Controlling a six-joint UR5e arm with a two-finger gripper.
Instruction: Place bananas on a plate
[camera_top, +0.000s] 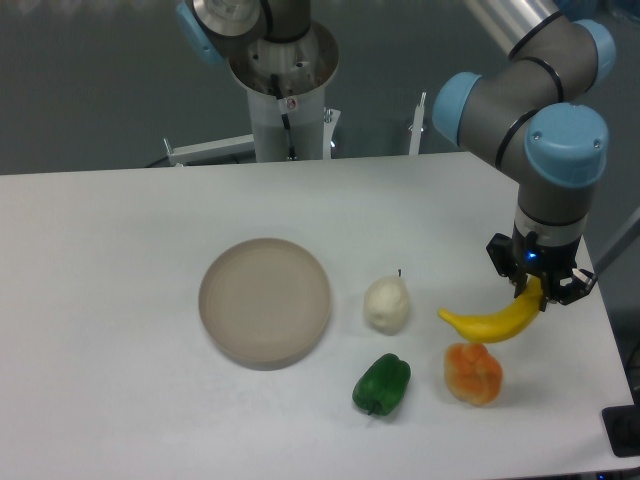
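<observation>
A curved yellow banana (493, 322) hangs at the right side of the table, just above the orange pepper. My gripper (537, 290) is shut on its right, upper end, and the banana's left tip points toward the middle of the table. Whether the banana still touches the table I cannot tell. The round beige-grey plate (264, 300) lies left of centre with nothing on it, well apart from the banana.
A white pear-shaped toy (386, 304) stands between plate and banana. A green pepper (381, 384) and a lumpy orange pepper (473, 373) lie near the front. The table's right edge runs close beside the gripper. The arm's base column (287, 90) stands at the back.
</observation>
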